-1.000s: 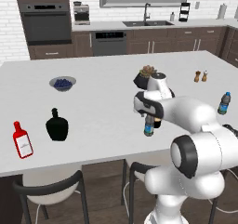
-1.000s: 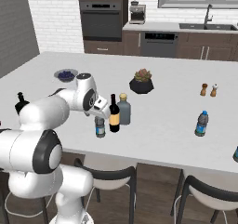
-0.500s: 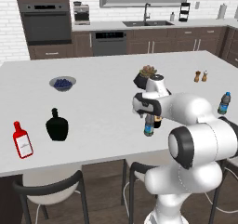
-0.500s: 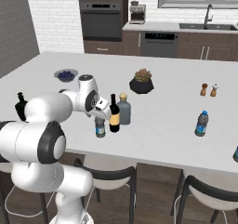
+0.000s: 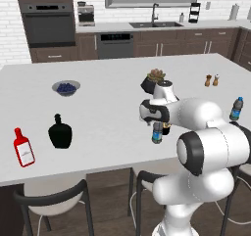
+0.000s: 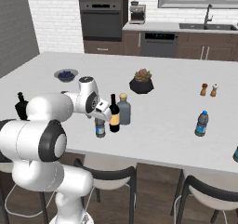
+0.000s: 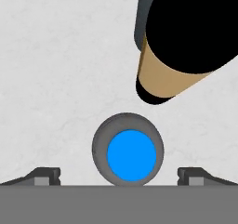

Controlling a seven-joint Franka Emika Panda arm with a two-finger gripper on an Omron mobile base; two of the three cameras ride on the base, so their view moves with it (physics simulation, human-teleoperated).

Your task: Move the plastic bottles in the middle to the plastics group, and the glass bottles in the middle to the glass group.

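From the left base view, your gripper (image 5: pixel 156 124) sits low over the small water bottle (image 5: pixel 157 132) near the front edge of the island (image 5: pixel 108 132), bottle upright beneath the hand; from the right base view, that bottle (image 6: pixel 100 128) stands just beside the wine bottle (image 6: pixel 114 115) and grey bottle (image 6: pixel 123 109), with the plastics-group bottle (image 6: pixel 201 123) well apart; in the hand view, the blue cap (image 7: pixel 131 154) lies centred between your spread, empty fingertips (image 7: pixel 44 175), so I judge a straight descent suits, minding the wine bottle close by.
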